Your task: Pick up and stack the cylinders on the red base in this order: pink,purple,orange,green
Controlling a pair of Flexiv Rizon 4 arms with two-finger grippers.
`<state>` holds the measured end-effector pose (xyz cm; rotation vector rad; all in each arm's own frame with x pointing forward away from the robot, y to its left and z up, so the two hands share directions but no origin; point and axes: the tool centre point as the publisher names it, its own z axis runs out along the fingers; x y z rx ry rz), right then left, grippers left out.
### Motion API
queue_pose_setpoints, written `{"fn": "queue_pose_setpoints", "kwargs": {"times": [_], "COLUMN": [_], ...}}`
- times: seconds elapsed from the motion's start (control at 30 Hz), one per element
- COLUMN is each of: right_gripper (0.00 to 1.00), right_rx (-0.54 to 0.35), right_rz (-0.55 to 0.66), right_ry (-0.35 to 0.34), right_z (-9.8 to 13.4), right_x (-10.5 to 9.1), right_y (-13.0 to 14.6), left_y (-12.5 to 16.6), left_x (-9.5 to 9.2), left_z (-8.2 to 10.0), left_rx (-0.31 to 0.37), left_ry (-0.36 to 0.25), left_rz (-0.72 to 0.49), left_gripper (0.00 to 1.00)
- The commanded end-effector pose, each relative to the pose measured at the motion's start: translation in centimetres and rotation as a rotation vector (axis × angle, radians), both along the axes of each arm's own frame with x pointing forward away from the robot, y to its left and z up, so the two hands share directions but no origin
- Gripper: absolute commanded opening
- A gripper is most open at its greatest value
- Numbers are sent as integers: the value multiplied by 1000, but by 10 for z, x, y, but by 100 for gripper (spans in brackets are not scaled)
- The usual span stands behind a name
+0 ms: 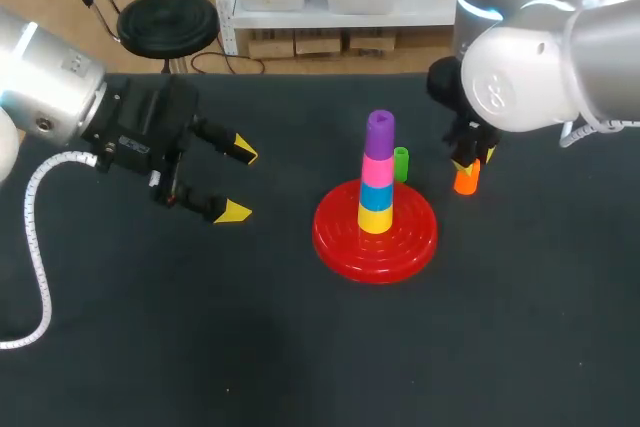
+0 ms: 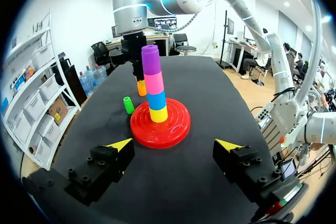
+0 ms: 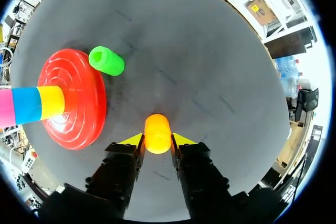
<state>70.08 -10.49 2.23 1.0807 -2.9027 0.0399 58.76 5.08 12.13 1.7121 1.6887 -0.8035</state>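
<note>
The black table point(image 1: 250, 347) is carrying the red base point(image 3: 79, 77), which is sitting beside the right gripper point(image 3: 157, 141); its fingers point(image 3: 132, 140) are closing around the orange cylinder point(image 3: 157, 129). The green cylinder point(image 3: 107, 60) is resting ahead. The left gripper point(image 1: 241, 183) is gaping wide.

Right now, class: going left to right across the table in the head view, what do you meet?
The left arm's fingers → stack of cylinders → green cylinder → orange cylinder.
</note>
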Motion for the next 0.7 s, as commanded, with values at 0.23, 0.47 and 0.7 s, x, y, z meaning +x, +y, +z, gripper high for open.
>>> {"fn": "queue_pose_setpoints", "kwargs": {"times": [0.23,0.47,0.7], "right_gripper": [0,0,0], "right_rx": [-8,-1,18], "right_rz": [2,0,-28], "right_ry": [3,-6,-43], "right_z": [0,6,27], "right_x": [-2,-2,0], "right_y": [1,2,-3], "left_y": [0,0,0], "left_x": [0,0,0], "left_z": [-1,-1,-1], "left_rx": [-2,-2,-2], "left_ry": [-3,-3,-3], "left_rz": [1,1,1], "left_gripper": [100,100,100]}}
